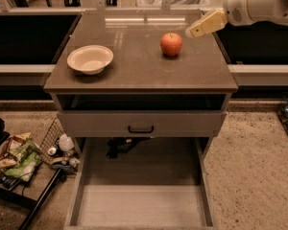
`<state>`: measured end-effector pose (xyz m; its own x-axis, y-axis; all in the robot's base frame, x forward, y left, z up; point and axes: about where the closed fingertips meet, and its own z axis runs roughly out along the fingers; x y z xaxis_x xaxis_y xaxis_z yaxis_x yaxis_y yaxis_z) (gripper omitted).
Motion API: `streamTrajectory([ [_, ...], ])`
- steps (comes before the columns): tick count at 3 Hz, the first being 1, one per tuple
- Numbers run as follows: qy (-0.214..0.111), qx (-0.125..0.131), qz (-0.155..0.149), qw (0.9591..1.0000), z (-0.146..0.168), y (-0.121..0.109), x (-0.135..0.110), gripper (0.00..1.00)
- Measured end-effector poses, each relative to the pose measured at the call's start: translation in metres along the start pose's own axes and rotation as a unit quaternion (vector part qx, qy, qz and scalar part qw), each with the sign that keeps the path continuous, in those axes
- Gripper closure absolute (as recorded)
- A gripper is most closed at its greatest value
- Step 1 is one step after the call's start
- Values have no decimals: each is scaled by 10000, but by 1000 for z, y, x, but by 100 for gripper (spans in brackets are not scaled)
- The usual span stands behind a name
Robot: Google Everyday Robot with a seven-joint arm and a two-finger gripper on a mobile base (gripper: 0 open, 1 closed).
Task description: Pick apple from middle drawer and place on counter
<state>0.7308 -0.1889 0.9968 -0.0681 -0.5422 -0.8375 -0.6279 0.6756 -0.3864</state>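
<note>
The red apple (171, 44) stands upright on the glossy grey-brown counter (134, 73), right of middle toward the back. My gripper (198, 29) hangs above the counter's back right corner, up and to the right of the apple, apart from it, open and holding nothing. The middle drawer (139, 207) is pulled out below the cabinet. Its pale plank floor is bare.
A cream bowl (90, 59) sits on the counter's left side. A closed grey drawer front with a black handle (140, 128) is above the open drawer. A wire basket and snack packets (24, 157) lie on the floor at left. Dark shelving flanks the cabinet.
</note>
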Motion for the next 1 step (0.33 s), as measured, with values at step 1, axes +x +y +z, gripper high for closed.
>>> streamTrajectory([
  [1, 409, 605, -394, 9966, -93, -4, 6, 0],
])
